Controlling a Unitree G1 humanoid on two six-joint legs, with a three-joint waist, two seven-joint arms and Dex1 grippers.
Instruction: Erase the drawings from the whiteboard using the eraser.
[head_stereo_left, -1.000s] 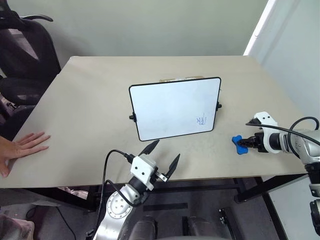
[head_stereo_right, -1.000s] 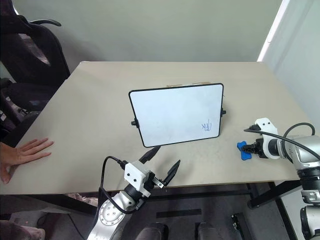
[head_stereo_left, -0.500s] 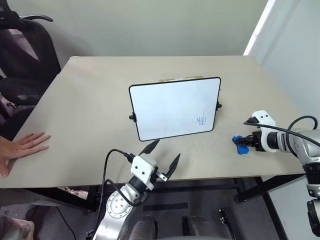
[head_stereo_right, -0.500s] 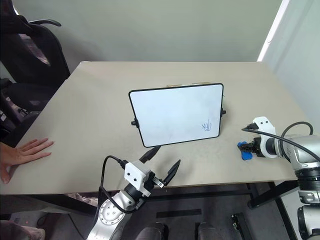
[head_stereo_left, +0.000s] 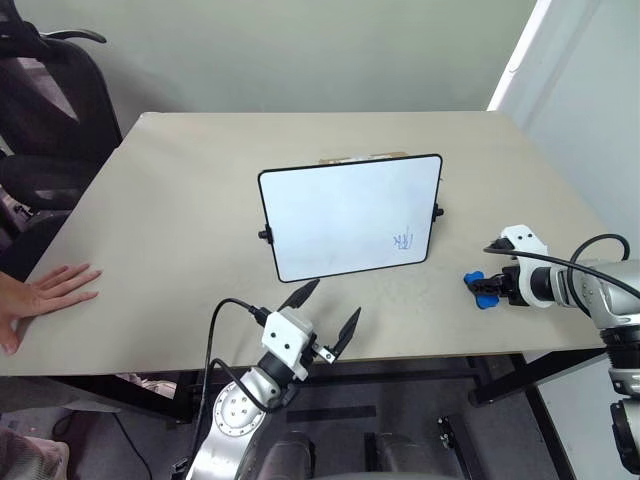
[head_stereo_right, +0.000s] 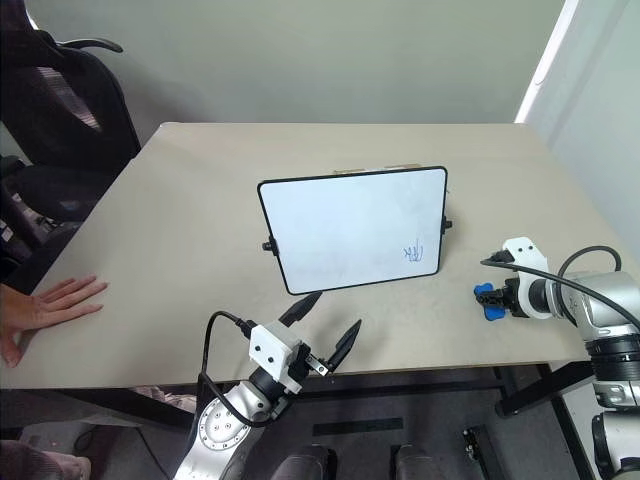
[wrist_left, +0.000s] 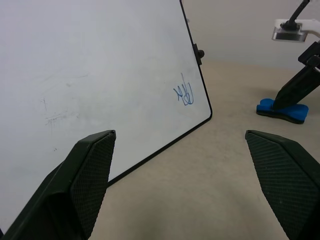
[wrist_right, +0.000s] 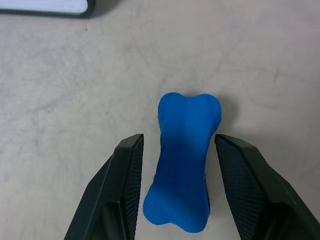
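Compared with a second ago, little has changed: the right gripper (head_stereo_left: 484, 291) at the right edge of the head view has shifted only slightly, its white wrist block sitting a touch further left in the frame, while the eraser (head_stereo_left: 475, 289), the whiteboard (head_stereo_left: 340, 215) and the left gripper (head_stereo_left: 322, 310) sit where they did. In the right wrist view the two black fingers (wrist_right: 125, 185) stand on either side of the blue, bone-shaped eraser (wrist_right: 185, 160), open around it, with the eraser lying on the table (head_stereo_left: 180, 200). The left gripper hovers at the lower centre of the head view, over the table's near edge, its fingers spread wide apart and pinching nothing. The whiteboard stands tilted near the middle of the frame, and the drawings (head_stereo_left: 402, 240) sit in its lower right corner, between the board's centre and the eraser. Nothing lies between the eraser and the board except bare table. A person's hand (head_stereo_left: 40, 297) rests flat at the left edge of the frame, well apart from the board, and a black office chair (head_stereo_left: 50, 100) fills the upper left corner. Counted: one whiteboard, one scribble, one eraser, two grippers, one person's hand, one chair
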